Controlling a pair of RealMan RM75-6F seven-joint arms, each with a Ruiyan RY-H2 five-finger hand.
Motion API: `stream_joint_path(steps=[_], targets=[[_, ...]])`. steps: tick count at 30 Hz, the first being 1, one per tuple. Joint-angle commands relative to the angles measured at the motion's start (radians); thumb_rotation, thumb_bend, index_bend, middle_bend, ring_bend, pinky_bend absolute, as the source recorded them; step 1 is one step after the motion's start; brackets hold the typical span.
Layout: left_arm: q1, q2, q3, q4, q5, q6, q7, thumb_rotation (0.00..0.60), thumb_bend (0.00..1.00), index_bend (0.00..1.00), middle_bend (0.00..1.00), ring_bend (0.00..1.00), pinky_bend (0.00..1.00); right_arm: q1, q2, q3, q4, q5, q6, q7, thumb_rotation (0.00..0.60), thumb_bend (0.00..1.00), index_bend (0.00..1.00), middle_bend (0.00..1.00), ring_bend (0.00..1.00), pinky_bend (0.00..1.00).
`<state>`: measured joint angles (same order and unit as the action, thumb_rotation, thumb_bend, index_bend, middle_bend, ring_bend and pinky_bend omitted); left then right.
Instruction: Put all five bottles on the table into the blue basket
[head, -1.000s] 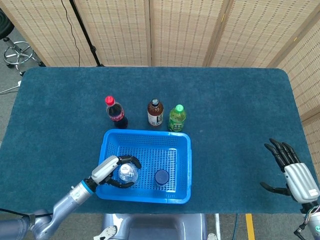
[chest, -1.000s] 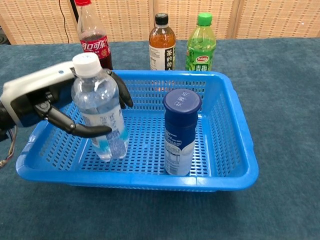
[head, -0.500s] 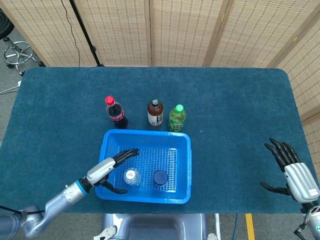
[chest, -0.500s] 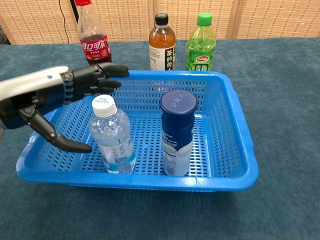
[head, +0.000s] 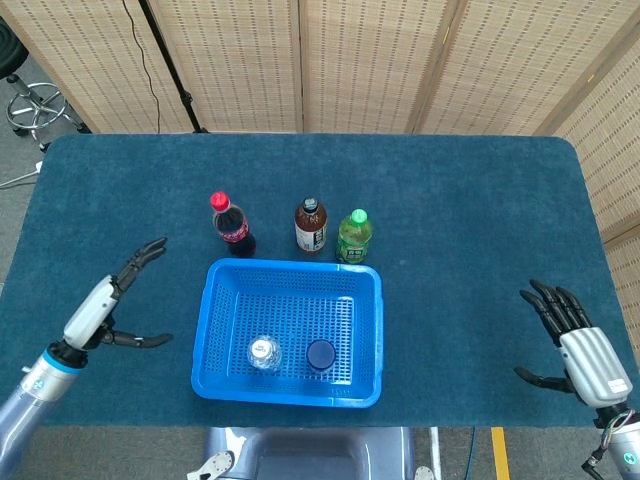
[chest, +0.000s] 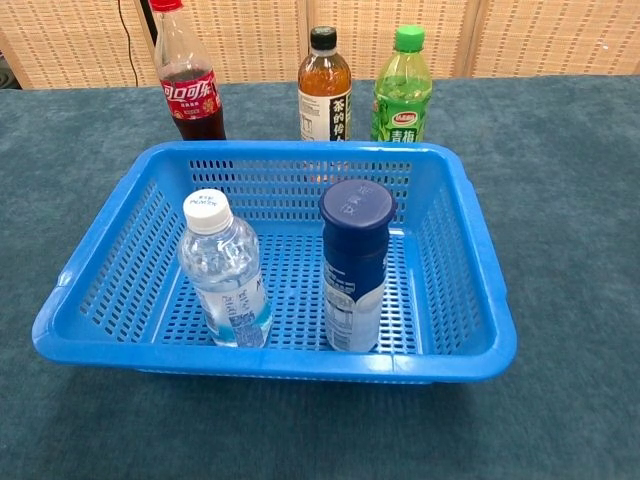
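The blue basket (head: 290, 278) (chest: 470, 250) holds a clear water bottle (head: 263, 352) (chest: 225, 270) and a dark blue-capped bottle (head: 321, 354) (chest: 355, 262), both upright. Behind it stand a red-capped cola bottle (head: 231, 224) (chest: 186, 72), a brown tea bottle (head: 310, 226) (chest: 324, 85) and a green bottle (head: 353, 236) (chest: 402, 85). My left hand (head: 103, 303) is open, fingers spread, left of the basket and apart from it. My right hand (head: 580, 345) is open near the table's front right edge. Neither hand shows in the chest view.
The dark teal table (head: 450, 220) runs wide on both sides of the basket. Woven screens (head: 360, 60) close off the back; a stool (head: 35, 105) and a stand pole (head: 165, 60) are beyond the table's far left corner.
My left hand let go of the water bottle, which now stands in the basket, and drew back leftward out of the basket. My right hand barely shifted.
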<state>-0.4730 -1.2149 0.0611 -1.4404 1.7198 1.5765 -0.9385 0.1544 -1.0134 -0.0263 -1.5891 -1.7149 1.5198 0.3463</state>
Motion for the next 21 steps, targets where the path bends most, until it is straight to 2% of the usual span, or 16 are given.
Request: stream_joint_path(steps=[1,5,9,21], targets=[[0.023,-0.026,-0.066,0.162,-0.182,-0.088,-0.159,0.6,0.1,0.0,0.0,0.0,0.0,-0.001,0.001,0.001,0.001,0.0,0.003,0.0,0.6,0.0,0.0,0.0,0.0,0.0],[-0.011,-0.108,-0.117,0.309,-0.26,-0.205,-0.246,0.6,0.1,0.0,0.0,0.0,0.0,0.0,-0.001,0.004,0.002,0.007,-0.001,-0.005,0.6,0.0,0.0,0.0,0.0,0.0],[-0.068,-0.175,-0.152,0.405,-0.281,-0.31,-0.281,0.6,0.1,0.0,0.0,0.0,0.0,0.005,-0.005,0.007,0.002,0.014,-0.014,-0.019,0.6,0.0,0.0,0.0,0.0,0.0],[-0.197,-0.32,-0.189,0.559,-0.272,-0.497,-0.322,0.6,0.1,0.0,0.0,0.0,0.0,0.022,-0.025,0.025,0.001,0.062,-0.065,-0.072,0.6,0.0,0.0,0.0,0.0,0.0]])
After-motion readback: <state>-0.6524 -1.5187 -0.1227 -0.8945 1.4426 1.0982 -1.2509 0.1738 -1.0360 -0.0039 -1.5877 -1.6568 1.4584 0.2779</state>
